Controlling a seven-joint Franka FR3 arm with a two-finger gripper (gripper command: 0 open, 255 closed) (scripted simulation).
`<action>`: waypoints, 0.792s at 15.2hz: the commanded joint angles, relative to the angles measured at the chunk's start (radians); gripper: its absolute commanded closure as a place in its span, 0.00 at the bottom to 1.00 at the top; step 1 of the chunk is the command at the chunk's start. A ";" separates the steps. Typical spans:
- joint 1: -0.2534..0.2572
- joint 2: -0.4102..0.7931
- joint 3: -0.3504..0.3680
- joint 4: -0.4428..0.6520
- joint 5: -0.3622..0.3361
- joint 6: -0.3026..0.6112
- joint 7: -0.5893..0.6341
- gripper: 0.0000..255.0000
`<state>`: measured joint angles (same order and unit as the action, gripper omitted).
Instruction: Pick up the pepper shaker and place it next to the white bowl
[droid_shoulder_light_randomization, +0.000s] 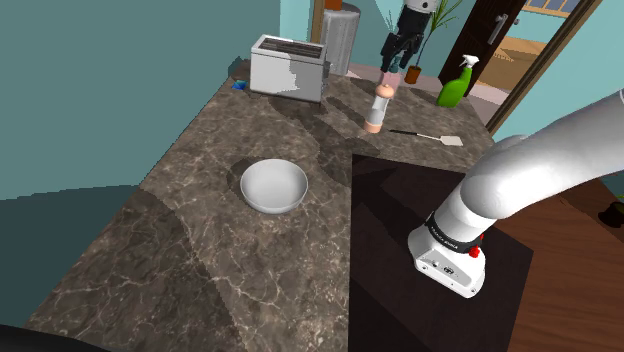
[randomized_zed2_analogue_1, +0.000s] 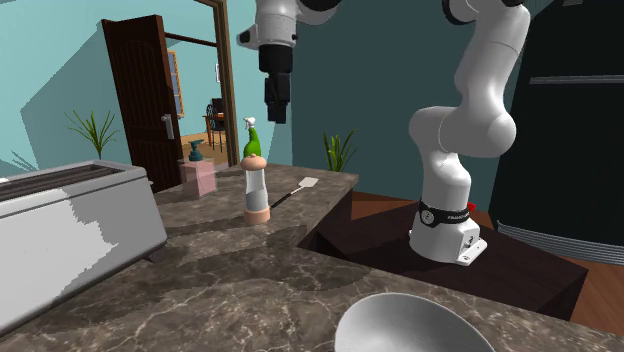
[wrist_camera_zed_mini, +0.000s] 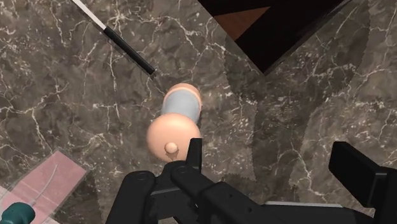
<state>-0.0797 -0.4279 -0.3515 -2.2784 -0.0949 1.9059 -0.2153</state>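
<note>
nearest, on the dark stand (droid_shoulder_light_randomization: 390, 215) set against the counter's side edge: white arm base (droid_shoulder_light_randomization: 450, 255). next, about the middle of the marbled counter (droid_shoulder_light_randomization: 150, 270): white bowl (droid_shoulder_light_randomization: 273, 186), upright, close to the edge that meets the stand. further on, near the counter's edge just past the stand's far corner: pepper shaker (droid_shoulder_light_randomization: 378, 108), peach cap and base, pale grey body. stands upright on the surface, well apart from the bowl, touched by nothing. above it, slightly off centre: black gripper (droid_shoulder_light_randomization: 397, 62), pointing down, clear of the cap, with a gap plain in the second exterior view. fingers released, spread wide, clasping nothing. in the wrist view, shaker just beside one finger (wrist_camera_zed_mini: 193, 149), not centred between the two. beside the shaker, toward the far side edge: pale spatula (droid_shoulder_light_randomization: 430, 135) with black handle, lying flat. beyond, along the far edge: grey toaster (droid_shoulder_light_randomization: 288, 67) toward one corner, pink box (droid_shoulder_light_randomization: 412, 75) and green spray bottle (droid_shoulder_light_randomization: 455, 82) toward the other.
</note>
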 joint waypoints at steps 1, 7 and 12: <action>-0.004 0.057 -0.040 0.018 0.018 0.023 -0.038 0.00; -0.016 0.271 -0.155 0.097 0.119 0.089 -0.176 0.00; -0.020 0.331 -0.173 0.088 0.155 0.138 -0.212 0.00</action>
<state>-0.1001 -0.1043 -0.5240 -2.1837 0.0551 2.0304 -0.4242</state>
